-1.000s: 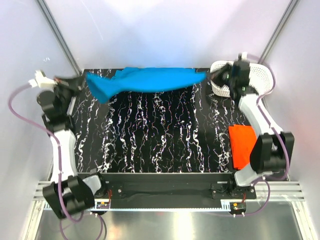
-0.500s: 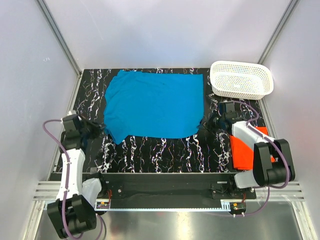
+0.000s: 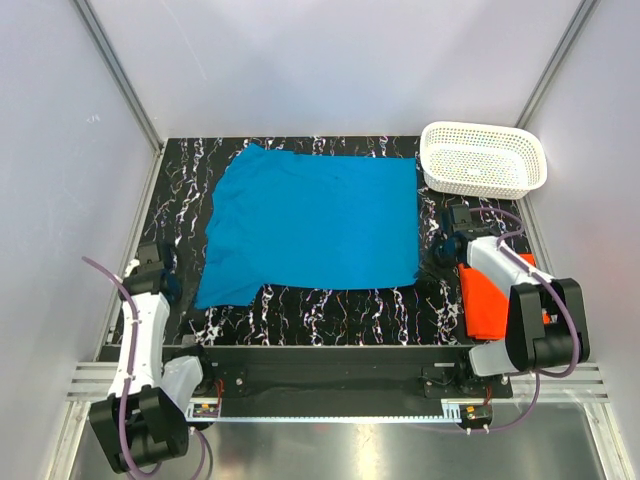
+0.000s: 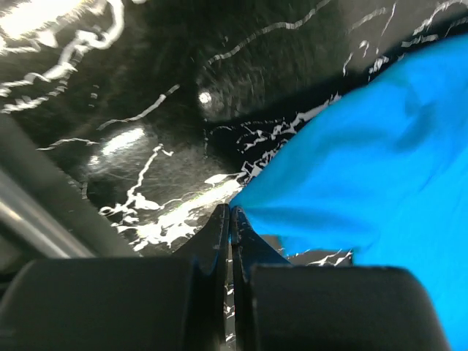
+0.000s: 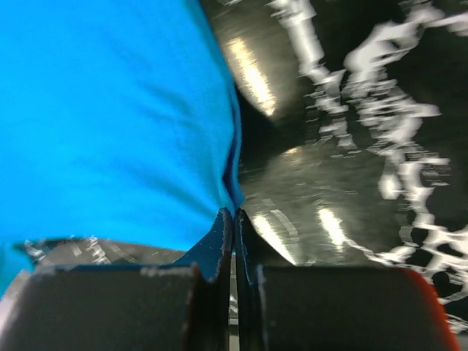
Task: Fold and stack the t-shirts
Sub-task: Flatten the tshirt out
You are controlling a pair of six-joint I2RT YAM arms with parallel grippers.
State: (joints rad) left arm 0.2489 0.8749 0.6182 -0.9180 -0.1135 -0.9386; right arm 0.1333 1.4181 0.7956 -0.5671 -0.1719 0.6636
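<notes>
The bright blue t-shirt (image 3: 312, 225) lies spread flat across the middle of the black marbled table (image 3: 330, 305). My left gripper (image 3: 182, 295) is low at the shirt's near left corner; in the left wrist view its jaws (image 4: 230, 213) are shut on the tip of the blue cloth (image 4: 365, 175). My right gripper (image 3: 428, 274) is at the near right corner, its jaws (image 5: 234, 212) shut on the blue hem (image 5: 110, 117). The orange-red t-shirt (image 3: 484, 292) lies folded at the near right, partly under my right arm.
A white perforated basket (image 3: 484, 160) stands at the back right corner. Grey walls and metal posts close in the table on three sides. A black rail runs along the near edge between the arm bases.
The blue shirt hung stretched in the air at the back between both grippers. Both arms drew it toward the near edge and lowered it; it now lies flat and wider.
</notes>
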